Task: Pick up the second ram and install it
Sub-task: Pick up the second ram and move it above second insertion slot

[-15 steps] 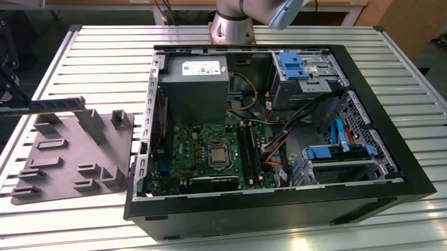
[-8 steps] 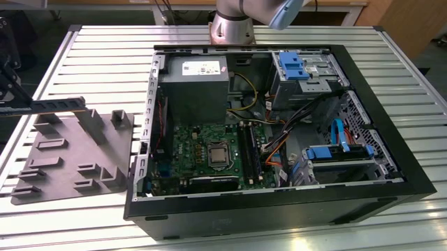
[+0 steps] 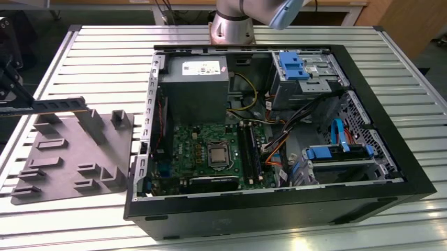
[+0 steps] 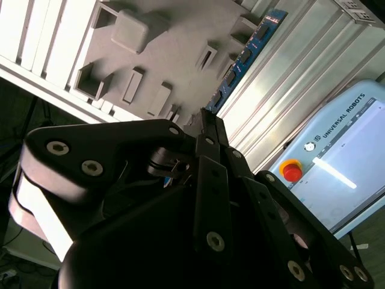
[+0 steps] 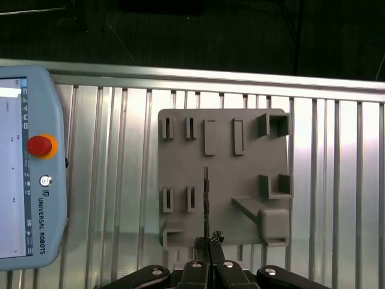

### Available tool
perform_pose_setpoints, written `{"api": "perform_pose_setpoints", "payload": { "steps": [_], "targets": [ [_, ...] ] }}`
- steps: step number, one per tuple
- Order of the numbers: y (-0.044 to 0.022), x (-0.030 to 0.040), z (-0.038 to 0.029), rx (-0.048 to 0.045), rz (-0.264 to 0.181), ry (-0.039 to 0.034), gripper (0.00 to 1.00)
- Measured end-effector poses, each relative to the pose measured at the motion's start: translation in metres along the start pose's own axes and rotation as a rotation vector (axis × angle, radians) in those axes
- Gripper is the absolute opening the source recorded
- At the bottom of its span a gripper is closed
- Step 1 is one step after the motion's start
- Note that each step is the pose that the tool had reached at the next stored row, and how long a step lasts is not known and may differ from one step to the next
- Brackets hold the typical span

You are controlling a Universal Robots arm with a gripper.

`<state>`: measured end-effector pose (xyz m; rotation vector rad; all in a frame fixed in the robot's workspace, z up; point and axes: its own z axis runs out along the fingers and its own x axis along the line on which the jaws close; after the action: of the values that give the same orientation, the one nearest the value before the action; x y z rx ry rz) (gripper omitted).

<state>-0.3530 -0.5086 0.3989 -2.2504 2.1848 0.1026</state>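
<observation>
Second ram [image 3: 62,104]: it is being held near its middle as a long dark stick, lying level and pointing toward the computer case [image 3: 279,214] in the exterior view.
Place of the ram: it is hanging over the grey moulded tray [image 3: 70,162], near the tray's far edge and on the exterior view's left of the case. I cannot tell whether it is clearing the upright posts or brushing one.
Fingers [image 5: 197,272]: they are pinching the ram near its middle. In the first wrist view the stick is showing edge-on, running straight out from the fingertips across the middle of the tray.
Gripper [image 5: 208,241]: it is sitting at the exterior view's far left, pointing almost straight down over the slatted metal table [image 3: 98,57].
Arm: its base column [image 3: 234,23] is standing behind the case, at the table's far side.
Case: it is lying open on its side, with the green motherboard [image 3: 202,151] facing up, well apart from the ram.
Teach pendant [image 5: 24,180]: it is resting on the table beside the tray.
</observation>
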Motion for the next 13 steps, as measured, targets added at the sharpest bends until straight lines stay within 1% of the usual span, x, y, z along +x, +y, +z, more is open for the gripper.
{"api": "perform_pose_setpoints", "payload": {
  "steps": [6, 13],
  "targets": [
    [-0.0019, 0.0001, -0.0001, 0.0000, 0.000, 0.0000, 0.12],
    [-0.0057, 0.0002, -0.0002, 0.0000, 0.000, 0.0000, 0.12]
  ]
}}
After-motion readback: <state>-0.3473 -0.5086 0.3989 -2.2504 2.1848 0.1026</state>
